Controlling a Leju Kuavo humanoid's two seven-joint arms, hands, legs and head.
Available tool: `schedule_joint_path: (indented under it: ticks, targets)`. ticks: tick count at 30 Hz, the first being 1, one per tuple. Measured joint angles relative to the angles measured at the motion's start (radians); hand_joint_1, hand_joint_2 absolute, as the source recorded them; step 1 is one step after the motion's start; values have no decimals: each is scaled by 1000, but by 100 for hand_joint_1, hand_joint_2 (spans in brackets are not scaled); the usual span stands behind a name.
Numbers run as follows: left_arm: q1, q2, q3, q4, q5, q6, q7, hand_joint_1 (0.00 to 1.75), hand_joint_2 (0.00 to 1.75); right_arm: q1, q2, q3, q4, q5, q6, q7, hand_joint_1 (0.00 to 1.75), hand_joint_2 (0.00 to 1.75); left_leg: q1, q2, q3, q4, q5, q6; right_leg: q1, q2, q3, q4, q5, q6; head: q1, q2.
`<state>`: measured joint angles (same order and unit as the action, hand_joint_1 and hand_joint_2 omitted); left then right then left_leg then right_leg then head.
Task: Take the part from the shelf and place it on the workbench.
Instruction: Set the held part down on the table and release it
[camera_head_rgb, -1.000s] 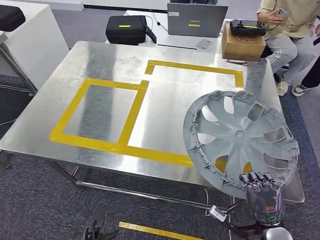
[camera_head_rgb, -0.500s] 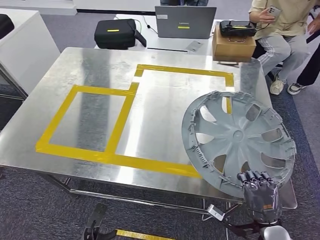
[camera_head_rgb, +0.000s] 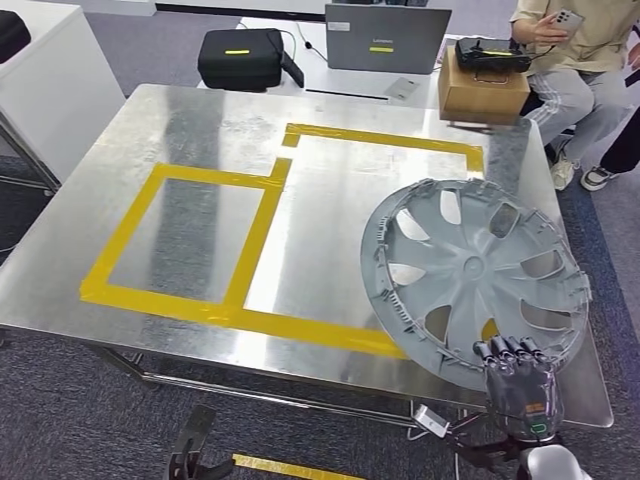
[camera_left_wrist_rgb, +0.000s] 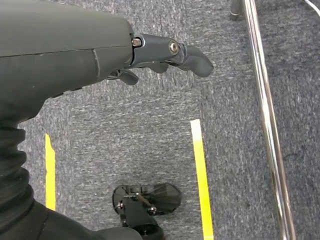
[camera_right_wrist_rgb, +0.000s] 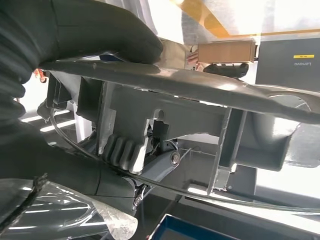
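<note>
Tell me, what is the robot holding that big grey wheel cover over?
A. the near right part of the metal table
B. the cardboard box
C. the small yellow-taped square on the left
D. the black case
A: the right hand grips the wheel cover by its near rim, over the near right part of the metal workbench, far from the other three.

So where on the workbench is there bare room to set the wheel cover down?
Both yellow-taped rectangles are bare: the smaller left one, and the larger one beside it, which the wheel cover in the right hand overhangs. The far right corner is bare too, with the cardboard box just beyond the far edge.
</note>
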<state>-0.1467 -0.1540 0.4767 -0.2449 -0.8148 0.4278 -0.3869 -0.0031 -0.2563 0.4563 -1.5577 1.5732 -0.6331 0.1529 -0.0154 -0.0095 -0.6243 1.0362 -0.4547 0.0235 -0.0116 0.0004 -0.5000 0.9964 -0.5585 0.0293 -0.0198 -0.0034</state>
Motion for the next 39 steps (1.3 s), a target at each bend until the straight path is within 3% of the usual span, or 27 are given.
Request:
schedule_joint_path:
  ticks: [20, 30, 39]
  targets:
    - [-4, -10, -10, 0, -32, -21, 18, 0, 175, -192, -1, 12, 101, -69, 74, -66, 175, 175, 1, 0, 1, 0, 5, 3, 1, 0, 1, 0, 3, 4, 0, 0]
    - [-15, -20, -53, 0, -70, -50, 45, 0, 175, -419, 21, 39, 386, -186, 109, -132, 175, 175, 1, 0, 1, 0, 7, 5, 1, -1, 1, 1, 5, 7, 0, 0]
    - [-15, -22, -78, 0, -88, -59, 54, 0, 175, -514, 53, 59, 531, -190, 128, -141, 175, 175, 1, 0, 0, 0, 7, 5, 1, -1, 1, 1, 5, 7, 0, 0]
